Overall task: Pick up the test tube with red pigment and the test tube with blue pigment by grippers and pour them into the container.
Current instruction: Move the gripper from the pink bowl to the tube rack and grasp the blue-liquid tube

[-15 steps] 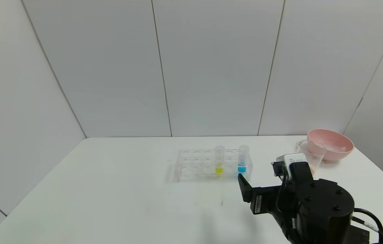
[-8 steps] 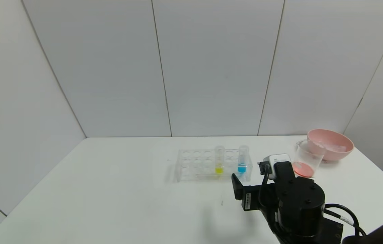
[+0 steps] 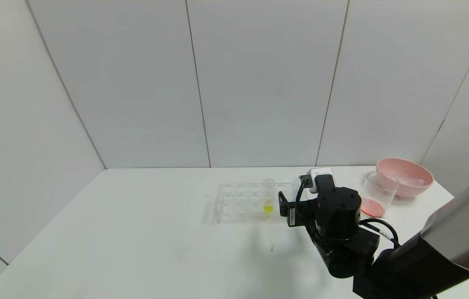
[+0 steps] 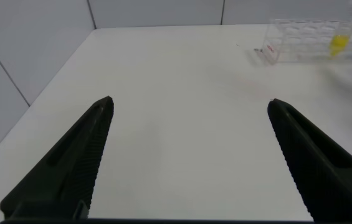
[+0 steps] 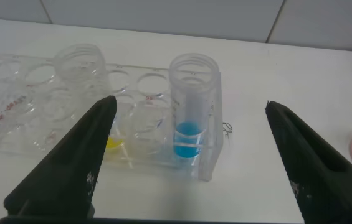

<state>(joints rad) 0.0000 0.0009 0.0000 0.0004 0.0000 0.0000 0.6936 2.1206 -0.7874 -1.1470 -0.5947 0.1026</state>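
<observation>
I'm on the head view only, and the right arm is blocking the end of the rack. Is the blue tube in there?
Observer: Yes. The right wrist view shows the small clear test tube with blue liquid upright in the end hole of the clear plastic rack.
Operator: Is the right tool on it?
Observer: No. The right tool is open, with the tube ahead of its gap, untouched.
Operator: And the left tool?
Observer: The left tool is open over the bare white table, well away from the rack.

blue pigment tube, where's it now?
The test tube with blue pigment stands upright in the tube rack, right end, between the open right gripper fingers.
</observation>
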